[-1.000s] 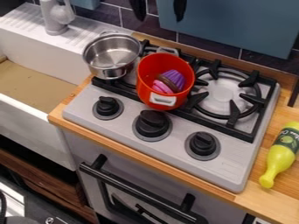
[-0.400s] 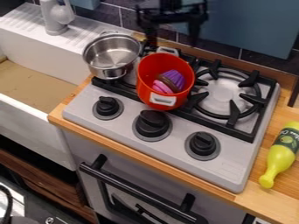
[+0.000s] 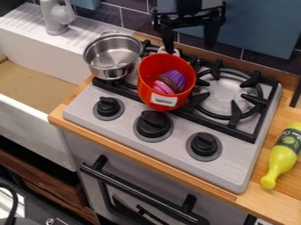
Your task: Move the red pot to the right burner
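camera view: the gripper (image 3: 190,40) hangs beyond the right burner (image 3: 226,94), its fingers spread wide, gripping nothing. the red pot (image 3: 154,97), with small cups (image 3: 175,78) in it, sits just left of that burner. farther left of the burner is the steel pot (image 3: 111,55); right of it lies the bottle (image 3: 282,160).

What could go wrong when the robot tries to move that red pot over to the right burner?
One of the open gripper's fingers is near the far handle, the other well off to the side, so closing now might miss or just nudge the red pot. If the pot tips when lifted by one side, the purple and pink pieces inside could spill. The steel pot sits close beside it and might get bumped.
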Tool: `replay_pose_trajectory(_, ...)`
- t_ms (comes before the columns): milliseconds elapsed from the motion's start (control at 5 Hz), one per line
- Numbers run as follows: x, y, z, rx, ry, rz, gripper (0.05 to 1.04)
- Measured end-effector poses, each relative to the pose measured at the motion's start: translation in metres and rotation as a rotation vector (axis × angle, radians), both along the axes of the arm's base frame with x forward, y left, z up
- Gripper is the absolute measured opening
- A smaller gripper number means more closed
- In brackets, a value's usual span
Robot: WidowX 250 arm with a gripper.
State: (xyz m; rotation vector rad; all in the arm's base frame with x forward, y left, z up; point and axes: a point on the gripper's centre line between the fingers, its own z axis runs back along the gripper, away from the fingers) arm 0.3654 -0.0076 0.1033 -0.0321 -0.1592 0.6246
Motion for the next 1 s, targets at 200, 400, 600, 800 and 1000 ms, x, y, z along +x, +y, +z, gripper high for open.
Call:
replay_pose_trajectory(200,0.001,-0.004,-0.003,0.053,-0.015,0.045,0.999)
replay_pose_trajectory(400,-0.001,-0.012,-0.018,0.082,0.024,0.094,0.999)
replay_pose_trajectory(600,-0.001,-0.018,-0.025,0.103,0.031,0.116,0.999)
replay_pose_trajectory(800,0.0,-0.02,-0.034,0.106,0.041,0.15,0.999)
replay_pose_trajectory(1000,-0.001,-0.019,-0.041,0.132,0.039,0.169,0.999)
